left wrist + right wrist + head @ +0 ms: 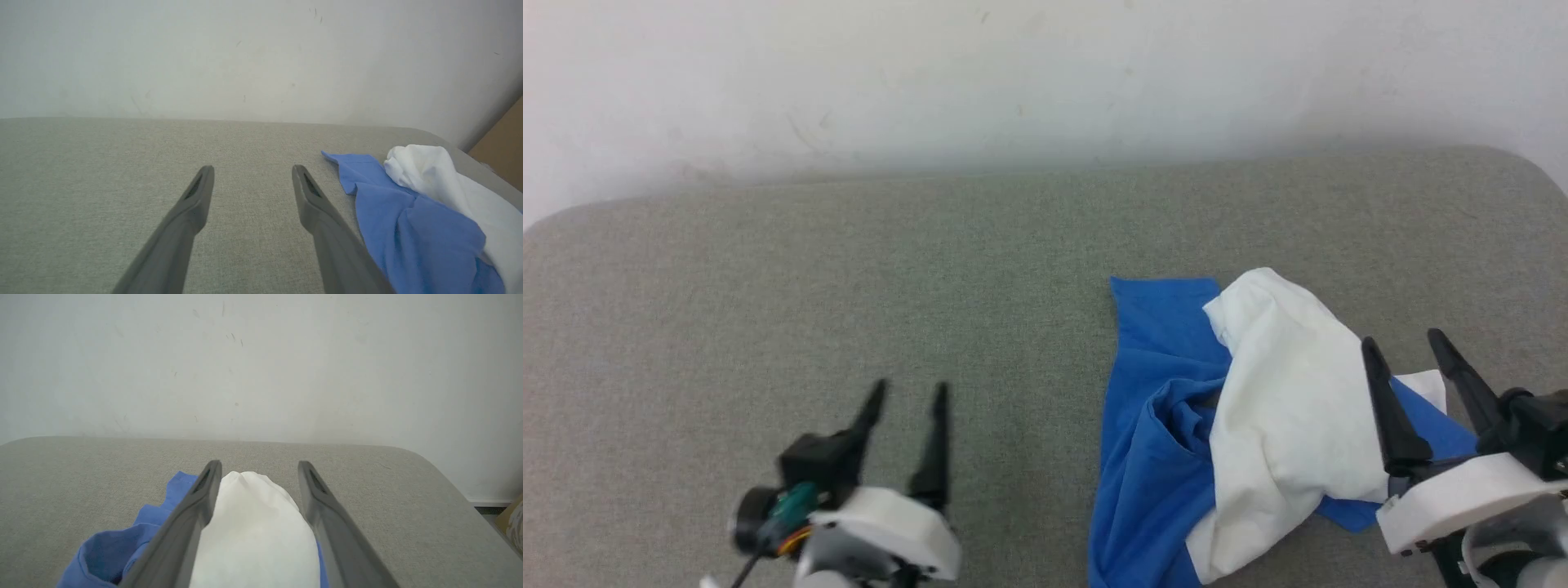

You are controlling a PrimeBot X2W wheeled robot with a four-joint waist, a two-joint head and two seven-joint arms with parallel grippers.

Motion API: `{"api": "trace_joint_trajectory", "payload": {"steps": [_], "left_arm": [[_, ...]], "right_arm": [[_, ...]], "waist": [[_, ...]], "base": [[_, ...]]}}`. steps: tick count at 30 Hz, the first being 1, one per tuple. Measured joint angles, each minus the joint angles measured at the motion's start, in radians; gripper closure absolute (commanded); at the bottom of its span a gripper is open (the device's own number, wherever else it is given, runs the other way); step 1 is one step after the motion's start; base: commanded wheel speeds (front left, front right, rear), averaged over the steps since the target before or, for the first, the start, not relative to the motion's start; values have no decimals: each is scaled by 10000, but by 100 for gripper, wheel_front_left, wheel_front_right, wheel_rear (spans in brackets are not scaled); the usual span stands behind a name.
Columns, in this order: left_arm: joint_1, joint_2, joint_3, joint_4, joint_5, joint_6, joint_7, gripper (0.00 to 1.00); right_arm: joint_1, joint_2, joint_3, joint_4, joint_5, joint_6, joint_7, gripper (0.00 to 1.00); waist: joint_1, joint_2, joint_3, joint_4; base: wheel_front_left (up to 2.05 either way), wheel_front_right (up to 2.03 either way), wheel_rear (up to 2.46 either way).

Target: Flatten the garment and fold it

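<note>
Grey padded table (849,286) against a white wall (1013,82), and the shirt (1282,392) is crumpled on the right side, white bunched over blue. Right gripper (1402,339) sits at its near right edge, fingers spread wide, gripping nothing. Left gripper (911,385) is well off to the left, also spread and empty.

You have a garment (1282,392) of thin matt cloth, softly creased. The surface (768,286) wears coarse grey woven fabric. The left tool (911,385) and right tool (1401,337) show dark, matt fingers (179,228) and smooth white plastic-looking shells (898,531). The wall (1045,73) is matt, faintly scuffed.
</note>
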Motion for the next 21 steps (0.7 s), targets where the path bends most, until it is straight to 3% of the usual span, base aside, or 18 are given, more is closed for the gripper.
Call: {"api": "trace_joint_trajectory", "payload": {"steps": [9, 18, 19, 20, 21], "left_arm": [[-1527, -1097, -2274, 696, -489, -1634, 2224, 0], [-2307, -1289, -3223, 2023, -1051, -2092, 4525, 0], [-2359, -1283, -3256, 2090, -1051, -2092, 4654, 51], [-2412, -1275, -3242, 2088, -1051, -2092, 4665, 94], [-2479, -1264, -3216, 2071, -1043, -2090, 4604, 100]], "right_arm": [[182, 58, -182, -276, -69, 0, 357, 0], [170, 255, -100, -240, -50, 0, 516, 0], [166, 276, -105, -224, -50, 0, 516, 0], [164, 295, -107, -209, -50, 0, 516, 0], [156, 313, -109, -199, -48, 0, 512, 0]], "waist": [[0, 0, 315, -138], [1, 0, 601, -602], [1, 0, 627, -642], [0, 0, 652, -681], [1, 0, 672, -713]], "base": [[0, 0, 0], [0, 0, 0], [0, 0, 0], [0, 0, 0], [0, 0, 0]]}}
